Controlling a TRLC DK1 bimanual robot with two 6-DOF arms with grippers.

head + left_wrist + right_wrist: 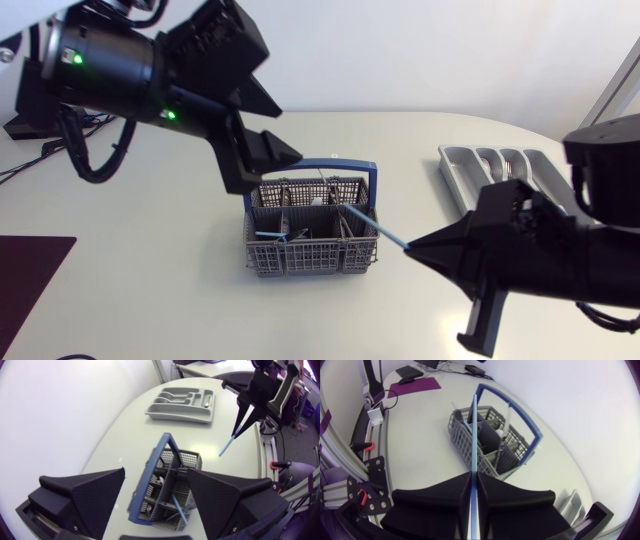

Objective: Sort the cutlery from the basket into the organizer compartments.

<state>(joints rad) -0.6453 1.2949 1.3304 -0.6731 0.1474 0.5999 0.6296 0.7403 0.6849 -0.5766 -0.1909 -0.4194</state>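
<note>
Basket [300, 262] sits mid-table. Right gripper [408, 249] pinches a thin blue utensil [375, 227] in the air beside it, while left gripper [156, 474] hangs spread above, and organizer [455, 172] is off to the right.

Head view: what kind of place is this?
Probably a robot test lab: a black left arm and right arm over a plain white table holding a grey mesh cutlery basket and grey plastic organizer tray.

Basket [312, 228] sits central on the desk [150, 270]; organizer [500, 170] right of it, well apart; utensil [375, 227] in right tool [410, 248] between them.
</note>
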